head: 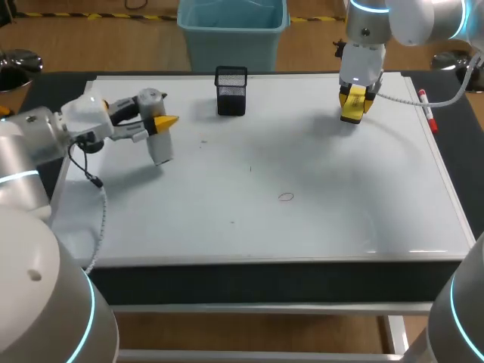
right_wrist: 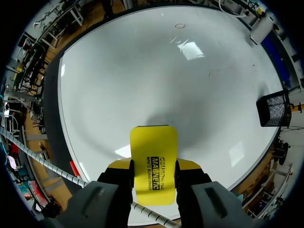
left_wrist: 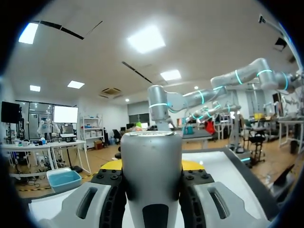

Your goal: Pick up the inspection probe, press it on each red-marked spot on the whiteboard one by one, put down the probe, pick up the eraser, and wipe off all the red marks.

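Looks like a light, rigid yellow block, the eraser (right_wrist: pixel 153 156), with a smooth hard back, probably slick under hard pads. Best clamped across its narrow sides near the middle, leaving the wiping face free toward the whiteboard (head: pixel 302 227). Held just so here: pinched from both sides by the right end effector (right_wrist: pixel 153 167) and sticking out ahead of it. Hangs over the far right part of the whiteboard, apparently clear of the surface, to judge by the soft shadow beneath. Calls for flat, even pressure when wiping; tilted, would likely rub with one edge only.

Looks like a stiff grey cylinder, the probe (left_wrist: pixel 151 173), smooth and rounded. Likely somewhat heavier than the eraser, and apt to twist or slide in a weak grip. Best taken round the barrel, well back from the working end. Clamped that way in the left end effector (head: pixel 156 127), squeezed between both fingers. Pointing down over the left part of the whiteboard; cannot tell whether its lower end touches.

One red spot to be made out on the whiteboard. Only a faint small red ring (head: pixel 285 197) near the middle, well apart from both end effectors, plus a few tiny specks. Between the two arms, at the far edge, a black mesh basket (head: pixel 231 91). Along the right edge, near the right end effector, a red-capped marker (head: pixel 427 108).
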You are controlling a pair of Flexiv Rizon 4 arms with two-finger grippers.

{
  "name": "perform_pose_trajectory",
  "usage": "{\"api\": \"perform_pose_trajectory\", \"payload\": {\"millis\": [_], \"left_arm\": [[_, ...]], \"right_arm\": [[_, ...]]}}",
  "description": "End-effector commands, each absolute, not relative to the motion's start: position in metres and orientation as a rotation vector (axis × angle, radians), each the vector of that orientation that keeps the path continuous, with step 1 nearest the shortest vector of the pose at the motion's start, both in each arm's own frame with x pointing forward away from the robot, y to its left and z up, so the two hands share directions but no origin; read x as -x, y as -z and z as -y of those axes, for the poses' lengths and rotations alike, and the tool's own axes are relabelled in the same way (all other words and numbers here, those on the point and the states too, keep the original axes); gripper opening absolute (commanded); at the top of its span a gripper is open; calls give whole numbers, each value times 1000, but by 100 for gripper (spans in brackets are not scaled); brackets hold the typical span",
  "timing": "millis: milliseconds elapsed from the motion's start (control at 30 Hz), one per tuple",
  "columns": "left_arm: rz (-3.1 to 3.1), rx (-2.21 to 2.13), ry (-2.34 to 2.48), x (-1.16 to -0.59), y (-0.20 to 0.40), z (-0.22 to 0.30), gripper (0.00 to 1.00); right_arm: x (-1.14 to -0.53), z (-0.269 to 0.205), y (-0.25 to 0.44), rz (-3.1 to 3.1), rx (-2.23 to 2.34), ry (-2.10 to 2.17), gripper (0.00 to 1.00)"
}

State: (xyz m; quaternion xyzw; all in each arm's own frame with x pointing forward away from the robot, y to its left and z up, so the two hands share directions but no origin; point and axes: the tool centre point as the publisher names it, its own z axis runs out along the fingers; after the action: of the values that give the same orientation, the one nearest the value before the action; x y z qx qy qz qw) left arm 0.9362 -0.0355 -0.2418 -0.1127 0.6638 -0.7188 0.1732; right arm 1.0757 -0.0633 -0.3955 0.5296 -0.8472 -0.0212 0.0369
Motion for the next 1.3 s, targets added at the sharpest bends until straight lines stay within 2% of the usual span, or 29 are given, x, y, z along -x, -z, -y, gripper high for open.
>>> {"api": "perform_pose_trajectory", "payload": {"millis": [33, 600, 1133, 1300], "left_arm": [[-1864, 304, 2074, -952, 246, 27, 0], [-1846, 375, 2074, -986, 241, 12, 0], [-1846, 375, 2074, -986, 241, 12, 0], [-1846, 375, 2074, -986, 241, 12, 0]], "right_arm": [[-1076, 64, 394, 2599, -1628, 62, 0], [-1076, 64, 394, 2599, -1628, 62, 0], [-1076, 64, 394, 2599, -1628, 62, 0], [-1027, 34, 384, 2538, -1789, 56, 0]]}}
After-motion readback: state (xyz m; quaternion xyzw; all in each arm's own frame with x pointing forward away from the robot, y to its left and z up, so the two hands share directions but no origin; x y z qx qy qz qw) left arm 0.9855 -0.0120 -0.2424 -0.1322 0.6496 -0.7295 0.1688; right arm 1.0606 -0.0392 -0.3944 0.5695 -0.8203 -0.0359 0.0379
